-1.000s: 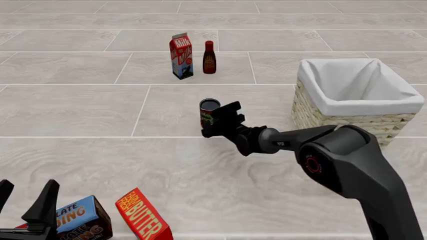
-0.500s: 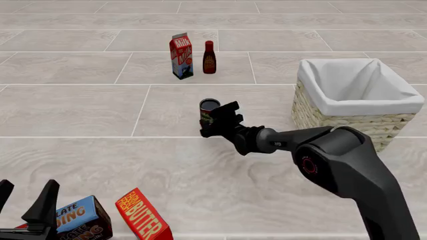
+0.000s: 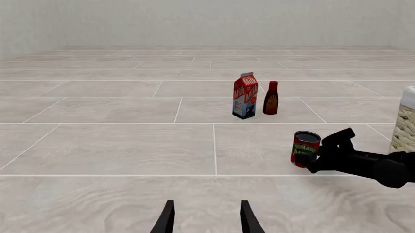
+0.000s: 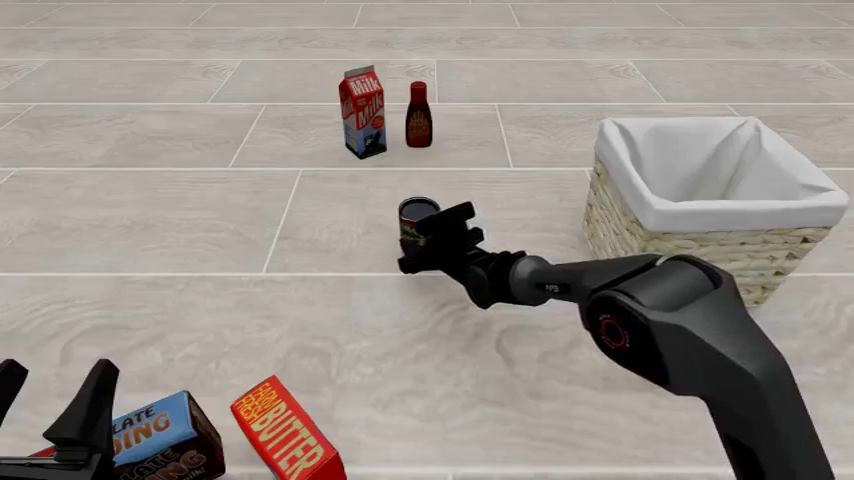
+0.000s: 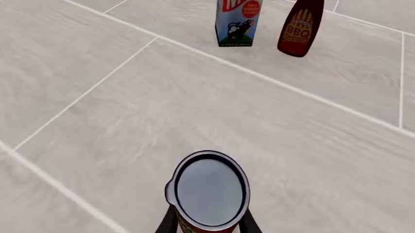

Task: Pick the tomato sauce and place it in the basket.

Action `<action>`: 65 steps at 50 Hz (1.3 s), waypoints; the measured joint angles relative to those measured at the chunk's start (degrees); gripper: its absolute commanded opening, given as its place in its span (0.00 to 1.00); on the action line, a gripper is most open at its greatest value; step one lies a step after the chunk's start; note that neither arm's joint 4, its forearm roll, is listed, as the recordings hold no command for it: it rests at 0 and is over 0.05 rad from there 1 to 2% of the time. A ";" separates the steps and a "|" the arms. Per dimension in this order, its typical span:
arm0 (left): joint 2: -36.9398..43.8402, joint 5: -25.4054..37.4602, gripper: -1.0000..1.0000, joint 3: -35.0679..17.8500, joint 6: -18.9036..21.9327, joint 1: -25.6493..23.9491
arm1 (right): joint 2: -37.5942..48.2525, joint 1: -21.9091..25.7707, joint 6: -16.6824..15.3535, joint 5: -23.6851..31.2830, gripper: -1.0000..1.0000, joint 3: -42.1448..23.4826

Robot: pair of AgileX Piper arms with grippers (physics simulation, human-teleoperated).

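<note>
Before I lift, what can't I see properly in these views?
- Small red-labelled tomato sauce can: its lower half hidden by the right gripper in the front view.
- Beige wicker basket with white lining: cut by the left wrist view's edge.
- Basket floor: hidden behind its near wall, front view.

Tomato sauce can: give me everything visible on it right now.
The tomato sauce can is a small upright cylinder with a red label, white "TOMATO SAUCE" lettering, a green patch and a dark, rimmed top. It looks like metal. The right gripper is closed on its sides, fingers flanking it in the right wrist view. Whether its base has left the table cannot be told. It sits left of the basket, nearer than the milk carton and BBQ bottle.
</note>
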 measured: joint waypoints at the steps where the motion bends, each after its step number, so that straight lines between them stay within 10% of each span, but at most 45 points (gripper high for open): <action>1: 0.00 0.00 1.00 0.00 0.00 0.00 | -0.01 0.01 -0.09 0.01 0.00 0.01; 25: 0.00 0.00 1.00 0.00 0.00 0.00 | -2.93 0.55 -1.41 -1.76 0.00 4.02; 65: 0.00 0.00 1.00 0.00 0.00 0.00 | -30.43 0.08 -4.92 -7.18 0.00 29.30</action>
